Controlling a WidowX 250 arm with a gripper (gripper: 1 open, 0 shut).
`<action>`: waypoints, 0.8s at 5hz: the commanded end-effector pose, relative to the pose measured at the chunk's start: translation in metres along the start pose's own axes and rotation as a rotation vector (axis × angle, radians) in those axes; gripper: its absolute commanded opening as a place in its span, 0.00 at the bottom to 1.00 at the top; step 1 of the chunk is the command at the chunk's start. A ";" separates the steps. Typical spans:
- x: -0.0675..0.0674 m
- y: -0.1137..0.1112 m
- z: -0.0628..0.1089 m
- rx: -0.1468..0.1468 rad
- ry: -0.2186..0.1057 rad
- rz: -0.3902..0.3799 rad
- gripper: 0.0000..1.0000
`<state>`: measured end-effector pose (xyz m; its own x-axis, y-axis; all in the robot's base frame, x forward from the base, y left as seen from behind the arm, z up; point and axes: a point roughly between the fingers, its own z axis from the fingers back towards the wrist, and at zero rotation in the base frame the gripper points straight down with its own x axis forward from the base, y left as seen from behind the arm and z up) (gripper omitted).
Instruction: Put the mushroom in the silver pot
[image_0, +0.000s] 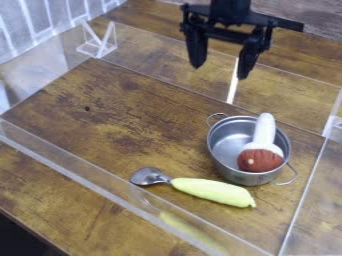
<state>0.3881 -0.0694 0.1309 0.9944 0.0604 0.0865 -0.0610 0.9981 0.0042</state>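
The toy mushroom (261, 155) is already lying in the silver pot (234, 131), its reddish-brown cap resting low inside and its pale stem leaning up against the wall and reaching to the rim. The placing therefore appears to be done. The gripper (229, 65) is hanging beyond the pot, well apart from it, with its two dark fingers spread wide and nothing showing between them. Nothing seems to be left except perhaps moving the arm clear, and the stem's high lean is probably no trouble, since the cap is sitting well within the walls.

The pot is showing thin, shiny steel, round in outline, with low walls, a smooth grey interior and small wire-like loop handles standing out at opposite sides. The mushroom is contrasting with it: the cap is rounded and carrying pale spots, while the stem is long, cream-white and smooth-looking. Near the pot, a utensil (211, 191) is lying on the table, its plump pale-yellow handle tapering towards a bright, rounded metal tip. The wooden tabletop (94, 110) is showing warm brown grain with darker flecks, and clear, glossy panels are bordering the work area, catching pale reflections along their straight edges.
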 end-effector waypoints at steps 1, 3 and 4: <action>-0.006 0.000 0.026 -0.014 -0.089 0.036 1.00; -0.009 -0.001 0.022 -0.006 -0.101 0.061 1.00; -0.007 -0.007 0.015 0.000 -0.089 0.062 1.00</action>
<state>0.3775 -0.0729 0.1245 0.9848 0.1299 0.1155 -0.1322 0.9911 0.0129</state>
